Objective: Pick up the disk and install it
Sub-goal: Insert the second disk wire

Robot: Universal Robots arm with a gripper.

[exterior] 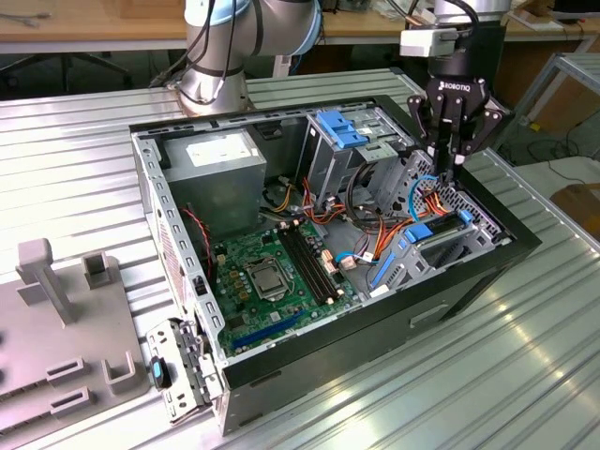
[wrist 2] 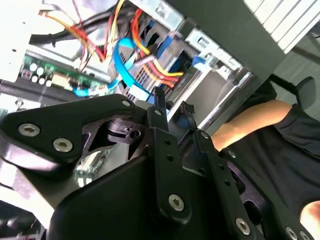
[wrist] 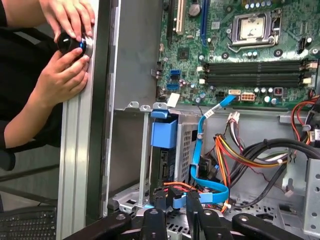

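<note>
Gripper (exterior: 454, 150) hangs over the open PC case (exterior: 469, 272), fingers nearly closed, holding nothing. The disk (exterior: 441, 236) with its blue bracket sits just below in the drive bay, at the exterior view's right. A person's hands (wrist: 65, 45) hold a round black device beside the case.
</note>
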